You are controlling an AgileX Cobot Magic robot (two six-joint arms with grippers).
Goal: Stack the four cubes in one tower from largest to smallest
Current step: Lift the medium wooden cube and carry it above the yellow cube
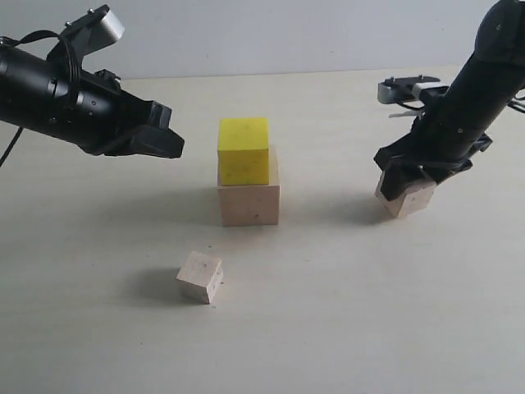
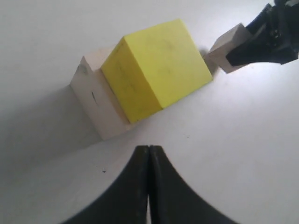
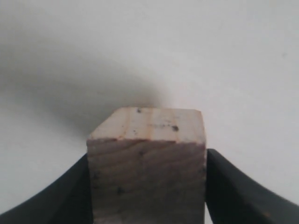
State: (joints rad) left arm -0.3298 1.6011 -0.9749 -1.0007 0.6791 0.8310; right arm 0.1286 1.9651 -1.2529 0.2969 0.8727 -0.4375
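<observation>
At the middle of the table (image 1: 344,320) the large wooden cube (image 1: 248,205) stands flat, pale and matte with faint grain. The yellow cube (image 1: 244,152) sits on top of it, bright, smooth-faced and sharp-edged. It is not flush: a strip of the wooden top shows along one side.

The small wooden cube (image 1: 199,277) rests alone on the table in front of this pair, towards the left, turned so a corner faces the exterior camera.

Well to the right is the medium wooden cube (image 1: 408,199). The right wrist view shows clear grain lines and small dark specks on its faces. The right gripper (image 1: 405,185) comes down over it, and its black curved fingers (image 3: 233,186) press against two opposite sides, clamping it. Whether the cube rests on the table or is just off it cannot be told.

The left gripper (image 1: 168,141) hangs in the air left of the two stacked cubes, holding nothing, with its black tapered fingers (image 2: 140,177) pressed together.
</observation>
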